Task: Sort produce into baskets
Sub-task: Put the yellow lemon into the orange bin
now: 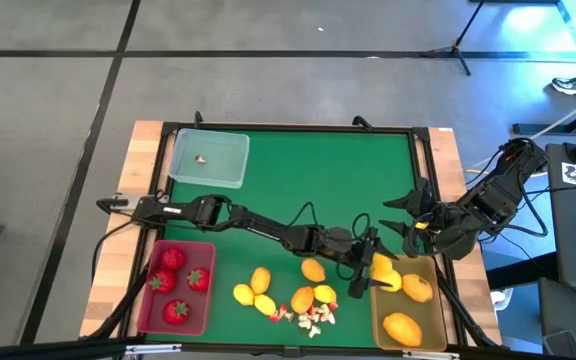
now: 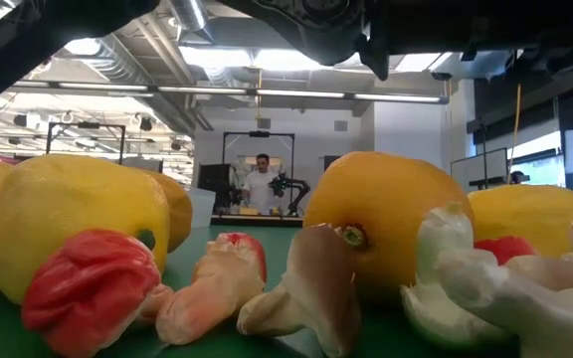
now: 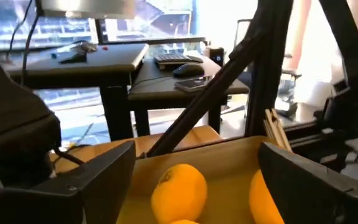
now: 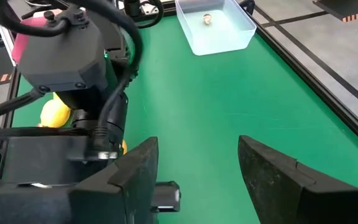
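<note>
My left gripper (image 1: 368, 270) is open, reaching across the mat to the left rim of the tan-yellow basket (image 1: 438, 320). A yellow lemon (image 1: 385, 274) lies between its spread fingers with gaps on both sides; it also shows in the left wrist view (image 3: 179, 190). Three more lemons (image 1: 418, 289) (image 1: 401, 327) lie in that basket. Several lemons (image 1: 313, 268) and tiny white-and-red bits (image 1: 310, 318) lie on the green mat. The pinkish-red basket (image 1: 148, 310) holds several strawberries (image 1: 176, 311). My right gripper (image 1: 400, 215) is open and empty near the right edge.
The clear basket (image 1: 230, 172) stands at the far left of the mat with one small bit (image 1: 201, 158) inside; it also shows in the right wrist view (image 4: 229, 37). Bare green mat (image 1: 308, 180) lies between it and the arms. A person (image 2: 263, 184) stands far behind the table.
</note>
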Robot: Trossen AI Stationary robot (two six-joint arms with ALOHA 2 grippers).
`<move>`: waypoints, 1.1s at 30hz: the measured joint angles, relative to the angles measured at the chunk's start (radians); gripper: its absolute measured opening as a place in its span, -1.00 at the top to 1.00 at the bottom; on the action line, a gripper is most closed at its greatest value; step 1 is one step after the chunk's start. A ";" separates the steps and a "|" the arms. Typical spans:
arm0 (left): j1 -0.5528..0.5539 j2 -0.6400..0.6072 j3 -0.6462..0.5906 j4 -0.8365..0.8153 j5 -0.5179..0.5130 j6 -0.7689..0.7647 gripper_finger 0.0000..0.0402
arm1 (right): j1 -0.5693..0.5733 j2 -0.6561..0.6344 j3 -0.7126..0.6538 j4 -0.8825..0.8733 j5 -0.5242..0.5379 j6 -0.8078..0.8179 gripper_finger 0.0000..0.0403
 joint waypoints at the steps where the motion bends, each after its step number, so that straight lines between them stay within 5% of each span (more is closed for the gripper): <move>1: 0.000 -0.001 0.000 -0.013 0.000 -0.031 -0.67 | 0.000 0.000 0.000 0.000 0.000 0.000 -0.10; 4: 0.001 -0.031 0.000 -0.167 0.020 -0.073 -0.66 | 0.000 0.000 0.000 0.000 0.000 0.000 -0.10; 19: -0.011 -0.290 0.001 -1.396 0.081 0.303 -0.57 | 0.000 0.000 0.000 -0.004 0.000 0.005 -0.10; 22: -0.020 -0.291 -0.006 -1.499 0.078 0.346 -0.57 | 0.000 0.000 0.000 -0.003 0.000 0.005 -0.10; 33: -0.062 -0.291 -0.075 -1.349 0.042 0.488 -0.56 | 0.000 0.000 0.000 -0.002 0.000 0.006 -0.10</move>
